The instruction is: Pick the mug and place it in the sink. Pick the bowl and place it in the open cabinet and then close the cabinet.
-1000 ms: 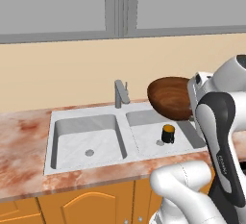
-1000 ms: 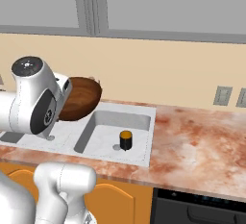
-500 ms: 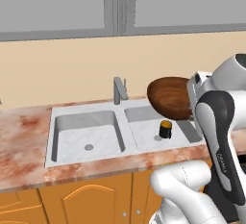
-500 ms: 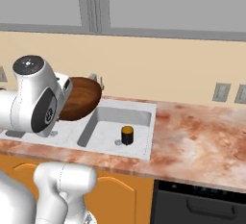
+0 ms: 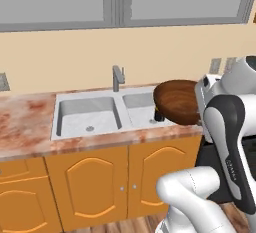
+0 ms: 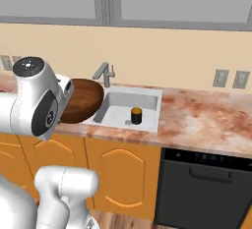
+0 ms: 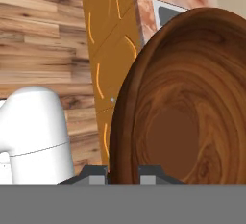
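The dark brown wooden bowl (image 5: 177,102) hangs tilted on its side in front of the counter, with my gripper (image 7: 123,176) shut on its rim. Its hollow (image 7: 187,112) faces the hand camera. From the right base the bowl (image 6: 81,100) sits just left of the sink (image 6: 123,106). The small black mug (image 6: 136,115) with an orange top stands upright in the sink's right basin. From the left base the mug (image 5: 159,116) peeks out behind the bowl, in the sink (image 5: 75,112). The cabinet is out of view.
A grey faucet (image 5: 117,78) rises behind the basins. Low orange cupboards (image 5: 90,182) run under the marbled counter (image 6: 206,120). A black dishwasher (image 6: 206,184) stands to the right. Wall outlets (image 6: 229,78) sit on the backsplash. Wood floor lies below.
Both base views have drawn back from the counter, so the cupboard fronts and floor now show. The bowl stays held in the gripper and the mug stays in the basin.
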